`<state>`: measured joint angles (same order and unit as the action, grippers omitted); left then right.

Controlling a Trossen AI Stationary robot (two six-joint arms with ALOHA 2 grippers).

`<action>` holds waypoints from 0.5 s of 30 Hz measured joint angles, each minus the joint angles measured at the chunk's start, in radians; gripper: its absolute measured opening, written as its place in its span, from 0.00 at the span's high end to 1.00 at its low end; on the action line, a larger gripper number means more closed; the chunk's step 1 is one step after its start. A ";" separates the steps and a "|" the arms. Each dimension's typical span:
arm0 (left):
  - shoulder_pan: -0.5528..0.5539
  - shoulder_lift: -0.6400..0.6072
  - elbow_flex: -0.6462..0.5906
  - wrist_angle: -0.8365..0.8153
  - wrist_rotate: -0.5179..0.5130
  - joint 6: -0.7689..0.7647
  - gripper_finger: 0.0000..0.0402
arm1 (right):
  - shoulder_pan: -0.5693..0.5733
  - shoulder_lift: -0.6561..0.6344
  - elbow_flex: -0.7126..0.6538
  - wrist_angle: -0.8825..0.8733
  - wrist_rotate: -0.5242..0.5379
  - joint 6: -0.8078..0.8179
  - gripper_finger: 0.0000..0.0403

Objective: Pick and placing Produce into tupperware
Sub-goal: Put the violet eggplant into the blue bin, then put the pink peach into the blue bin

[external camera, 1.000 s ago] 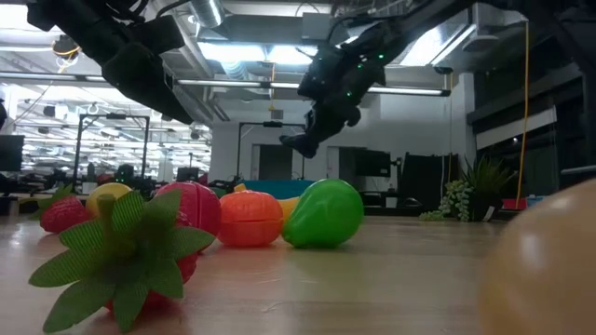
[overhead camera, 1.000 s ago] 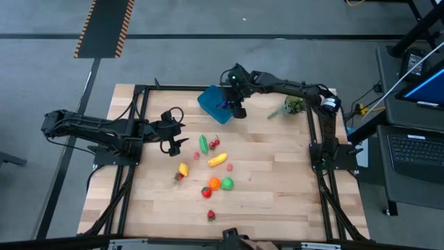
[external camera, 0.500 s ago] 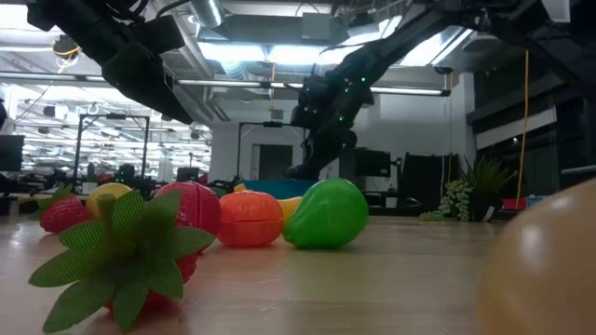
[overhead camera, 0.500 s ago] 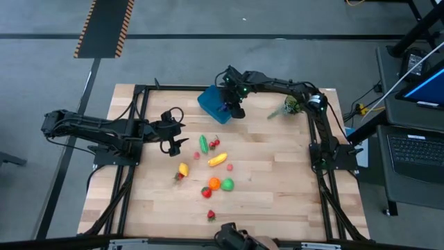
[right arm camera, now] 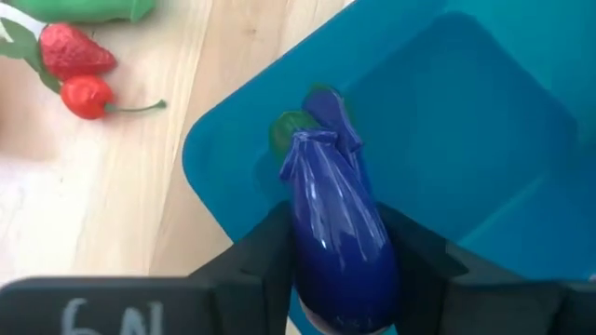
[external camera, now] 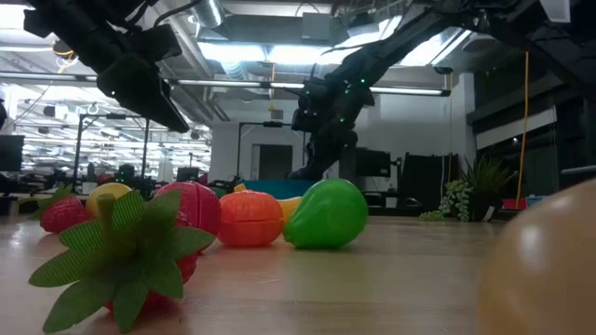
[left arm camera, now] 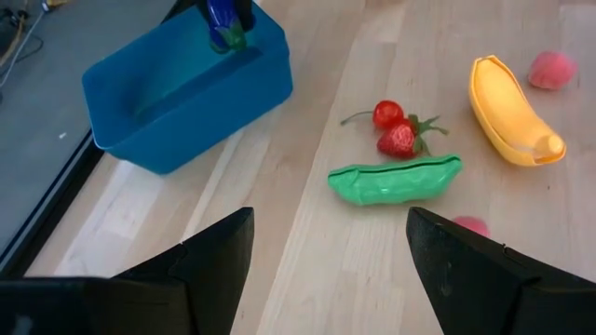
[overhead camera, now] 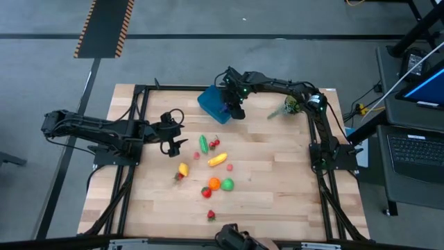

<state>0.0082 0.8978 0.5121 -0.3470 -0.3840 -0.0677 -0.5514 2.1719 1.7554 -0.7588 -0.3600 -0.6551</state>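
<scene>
Right tool [right arm camera: 337, 256] pinching glossy purple toy eggplant [right arm camera: 337, 233] over empty blue plastic tub [right arm camera: 484, 140], left tool [left arm camera: 321, 265] spread idle nearby; approx. ten veg left on table [overhead camera: 277, 201].

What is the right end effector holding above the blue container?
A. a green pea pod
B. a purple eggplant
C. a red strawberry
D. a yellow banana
B. In the right wrist view, the right end effector has its fingers closed on a purple eggplant, with the blue container below; the banana, pea pod and strawberry lie on the table.
</scene>
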 joint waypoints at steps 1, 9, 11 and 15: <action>0.000 0.000 0.000 0.000 0.000 0.000 0.32 | 0.000 0.000 0.000 -0.006 0.000 0.001 0.65; 0.000 0.000 0.000 0.000 -0.001 0.006 0.32 | 0.005 0.000 0.000 -0.009 0.010 0.026 0.53; 0.000 0.000 0.000 0.000 -0.001 0.022 0.32 | 0.009 0.000 0.000 -0.007 0.031 0.026 0.50; 0.000 0.000 0.000 0.000 -0.002 0.025 0.32 | 0.014 0.000 0.000 0.011 0.062 0.022 0.45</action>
<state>0.0081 0.8978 0.5117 -0.3470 -0.3855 -0.0425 -0.5373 2.1719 1.7554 -0.7478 -0.2984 -0.6327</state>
